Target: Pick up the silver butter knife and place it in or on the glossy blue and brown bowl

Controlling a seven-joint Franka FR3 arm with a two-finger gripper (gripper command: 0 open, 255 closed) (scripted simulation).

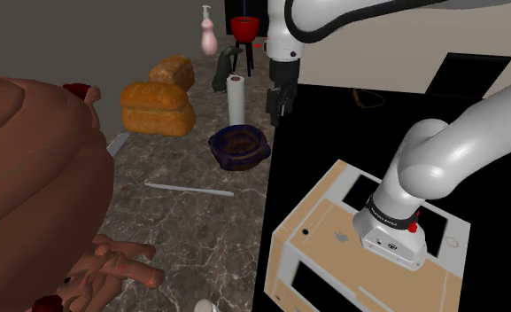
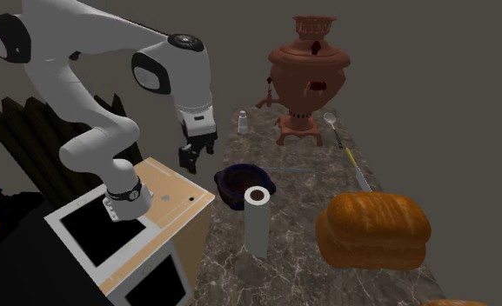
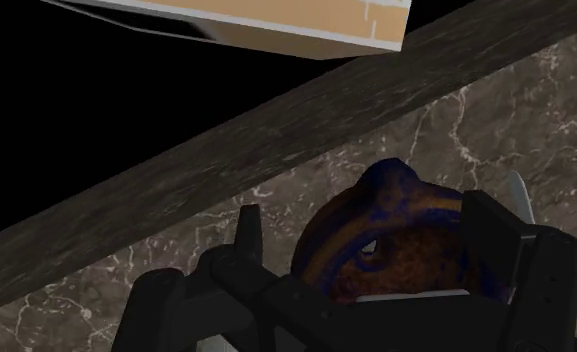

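Observation:
The silver butter knife [image 1: 189,188] lies flat on the dark marble counter [image 1: 200,222], between the bowl and the big samovar; it shows as a thin line [image 2: 285,168] in the second exterior view. The glossy blue and brown bowl [image 1: 240,146] [image 2: 243,185] [image 3: 396,235] stands near the counter's edge, with nothing in it that I can see. My gripper [image 1: 280,102] [image 2: 197,155] [image 3: 366,215] hangs above the counter's edge beside the bowl, well away from the knife. Its fingers [image 3: 246,235] stand apart and open, with nothing held.
A white paper roll [image 1: 236,99] [image 2: 257,217] stands upright right next to the bowl. Two bread loaves [image 1: 158,108] lie behind it. A large brown samovar [image 2: 308,74] and a ladle [image 2: 331,122] sit at the counter's end. The stand [image 1: 368,230] is beside the counter.

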